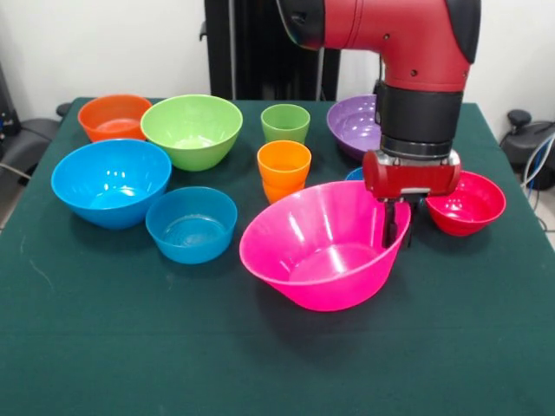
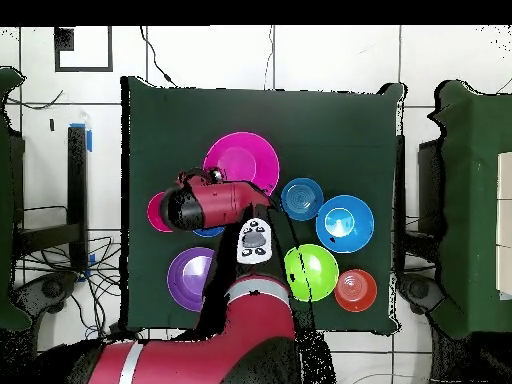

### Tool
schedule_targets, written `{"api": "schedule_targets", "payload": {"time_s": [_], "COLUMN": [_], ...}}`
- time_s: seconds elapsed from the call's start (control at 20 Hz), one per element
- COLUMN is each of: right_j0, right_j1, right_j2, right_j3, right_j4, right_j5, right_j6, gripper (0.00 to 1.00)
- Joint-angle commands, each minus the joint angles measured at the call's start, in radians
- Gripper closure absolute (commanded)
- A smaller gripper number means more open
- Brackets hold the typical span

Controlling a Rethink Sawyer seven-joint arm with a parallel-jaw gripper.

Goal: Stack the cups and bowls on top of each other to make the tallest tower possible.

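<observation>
The pink bowl (image 1: 325, 247) is pinched at its thin rim by the gripper (image 1: 392, 227) and tilted — judged light, stiff, slippery — so a rim hold suits.

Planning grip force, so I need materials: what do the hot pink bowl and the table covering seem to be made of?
The hot pink bowl looks like glossy, thin-walled molded plastic: bright streaks of reflected light run across its inner wall. The table covering looks like dark green matte cloth, perhaps felt: no shine, faint creases. Neither is certain from looks alone.
</observation>
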State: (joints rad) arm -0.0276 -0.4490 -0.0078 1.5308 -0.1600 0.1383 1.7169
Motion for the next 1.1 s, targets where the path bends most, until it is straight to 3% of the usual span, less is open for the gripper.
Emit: {"api": "schedule_targets", "payload": {"time_s": [0.05,0.65,1.1], "right_j0": [0.022,-0.04,-0.054], "right_j1": [-0.029,-0.059,-0.054], "right_j2": [0.086,0.188,0.218], "right_j3": [0.088,0.15,0.152], "right_j4": [0.018,0.06,0.066], "right_j5": [0.09,0.098,0.094], "right_j6": [0.126,0.126,0.11], "gripper": [1.0,1.0,1.0]}}
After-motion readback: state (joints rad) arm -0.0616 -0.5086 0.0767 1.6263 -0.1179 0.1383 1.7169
